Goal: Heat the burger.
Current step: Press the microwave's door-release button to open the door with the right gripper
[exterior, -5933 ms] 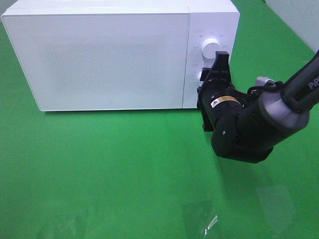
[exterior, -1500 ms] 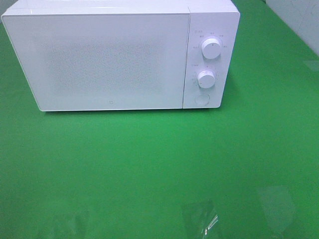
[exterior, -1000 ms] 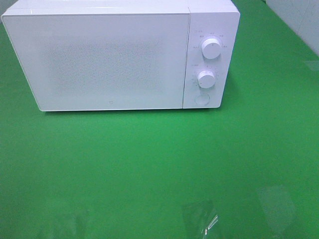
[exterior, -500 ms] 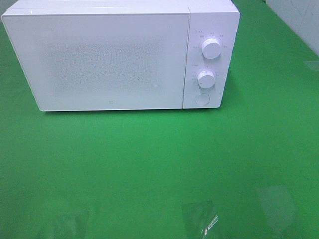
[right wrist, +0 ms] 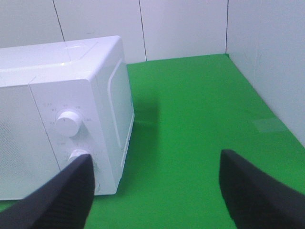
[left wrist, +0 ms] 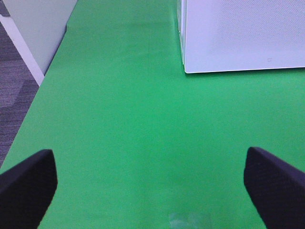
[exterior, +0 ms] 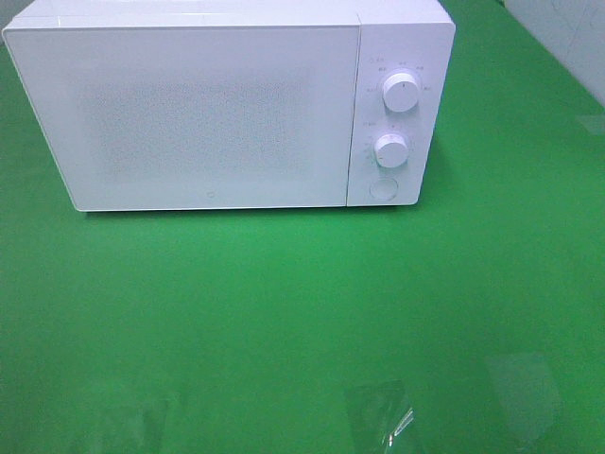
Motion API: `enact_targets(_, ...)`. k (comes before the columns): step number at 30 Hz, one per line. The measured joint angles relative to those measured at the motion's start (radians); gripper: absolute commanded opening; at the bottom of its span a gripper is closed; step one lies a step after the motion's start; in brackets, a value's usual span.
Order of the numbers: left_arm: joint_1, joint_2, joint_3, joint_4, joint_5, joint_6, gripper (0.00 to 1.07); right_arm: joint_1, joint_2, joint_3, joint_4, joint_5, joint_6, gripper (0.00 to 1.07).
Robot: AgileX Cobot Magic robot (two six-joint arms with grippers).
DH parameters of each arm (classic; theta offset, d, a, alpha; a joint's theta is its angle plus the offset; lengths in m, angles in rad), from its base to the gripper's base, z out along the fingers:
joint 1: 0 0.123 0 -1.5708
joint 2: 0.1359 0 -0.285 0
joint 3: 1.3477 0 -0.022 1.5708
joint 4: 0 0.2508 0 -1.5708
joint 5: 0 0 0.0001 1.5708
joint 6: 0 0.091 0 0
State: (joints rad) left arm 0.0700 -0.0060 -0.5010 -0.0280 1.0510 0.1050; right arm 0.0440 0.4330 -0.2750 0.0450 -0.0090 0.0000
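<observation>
The burger is out of view in every frame. A white microwave [exterior: 189, 113] stands at the back of the green table with its door shut; it also shows as the microwave [left wrist: 238, 33] and the microwave [right wrist: 62, 119]. Its panel carries an upper knob [exterior: 401, 92], a lower knob [exterior: 390, 149] and a round button [exterior: 382, 188]. Neither arm appears in the exterior high view. My left gripper [left wrist: 150, 191] is open over bare green cloth in front of the microwave's left corner. My right gripper [right wrist: 157, 191] is open, empty, off to the right of the control panel.
White walls [right wrist: 181, 28] close the table at the back and right. The table's left edge drops to grey floor [left wrist: 12, 95] beside a white panel [left wrist: 38, 24]. Shiny clear patches [exterior: 378, 411] lie on the cloth near the front.
Nothing has moved over the last second. Several seconds ago the right arm was at the lower knob; it has since left the exterior high view.
</observation>
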Motion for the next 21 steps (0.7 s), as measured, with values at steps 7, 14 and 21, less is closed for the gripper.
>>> enact_targets(7,0.0,0.0,0.0,0.0,0.0,0.0,1.0,0.0,0.192,0.019,0.004,-0.228,0.05,0.72)
enact_targets(14,0.0,0.0,0.0,0.0,0.0,0.0,1.0,0.0,0.395,0.021,0.006,-0.404,0.191,0.72)
enact_targets(21,0.0,0.0,0.0,0.0,0.0,0.0,1.0,0.018,0.528,0.03,0.007,-0.52,0.264,0.71)
